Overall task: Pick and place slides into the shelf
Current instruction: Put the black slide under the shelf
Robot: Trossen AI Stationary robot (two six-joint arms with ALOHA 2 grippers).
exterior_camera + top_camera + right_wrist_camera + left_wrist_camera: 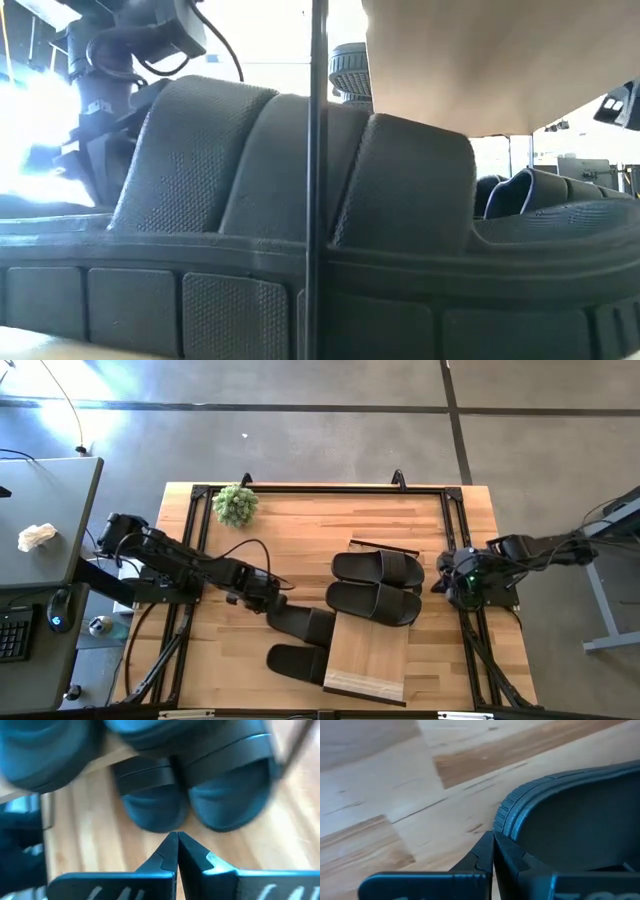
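The shelf (pixel 365 655), a light-wood plank on a thin dark frame, stands mid-table. Two black slides (pixel 378 568) (pixel 372 603) lie side by side across its far end. Two more slides (pixel 300 622) (pixel 293 661) lie on the table with their right ends under the plank's left edge. My left gripper (pixel 276 600) is shut and slants down at the left end of the upper of these, its tips (pixel 493 840) beside the ribbed rim (pixel 504 815). My right gripper (pixel 177 836) is shut, just right of the shelf, pointing between the rounded ends of two slides (pixel 150 810) (pixel 231 805). My left gripper has its shut fingertips right beside the slide's rounded end rim (pixel 501 822), coming from the table's left and slanting down. I cannot tell whether they touch it. The slide lies flat on the table.
A small green plant (pixel 235 505) stands at the table's far left corner. A dark frame (pixel 320 488) runs round the table's edges. A grey desk (pixel 50 490) with a keyboard is off the left side. In the low view a slide's side (pixel 200 200) fills the picture.
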